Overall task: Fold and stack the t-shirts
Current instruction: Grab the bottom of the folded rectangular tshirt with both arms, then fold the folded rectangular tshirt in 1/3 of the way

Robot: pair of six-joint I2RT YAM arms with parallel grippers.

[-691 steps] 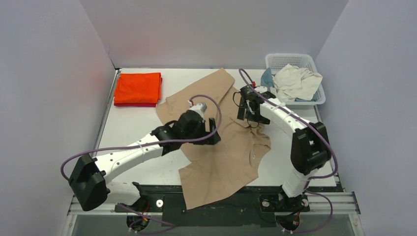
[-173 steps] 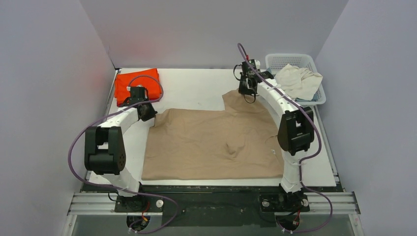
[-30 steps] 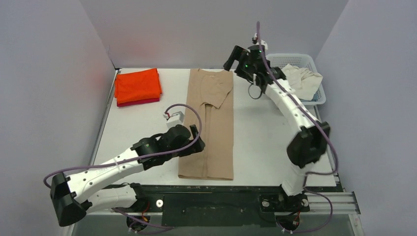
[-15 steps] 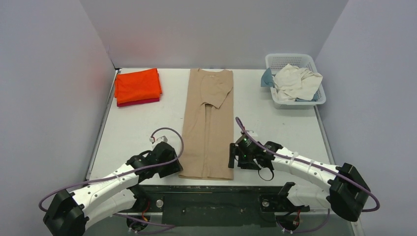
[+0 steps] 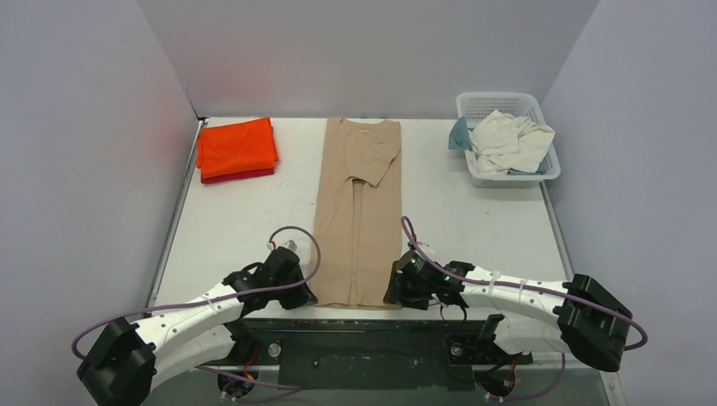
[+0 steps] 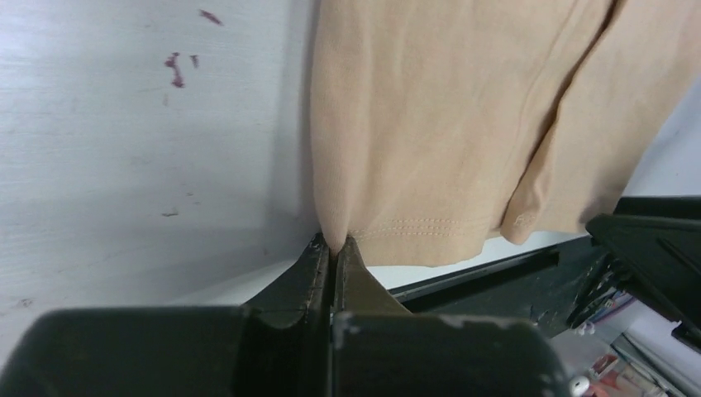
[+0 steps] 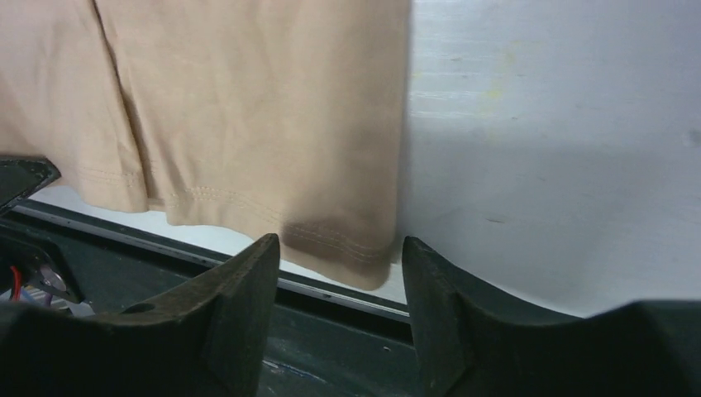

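Your left hand [image 6: 332, 248] pinches the near hem corner of the tan t-shirt [image 5: 357, 228], whose folded strip runs away between both hands. Your right hand [image 7: 340, 265] straddles the other corner, fingers apart. Far beyond it, the basket [image 5: 500, 96] holds a cream t-shirt [image 5: 507, 139] and a blue t-shirt [image 5: 457, 134].

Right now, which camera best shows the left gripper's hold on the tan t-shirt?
Left wrist: the left gripper pinches the hem corner of the tan t-shirt. From the top, the arm hides that pinch; right wrist shows only the other corner.
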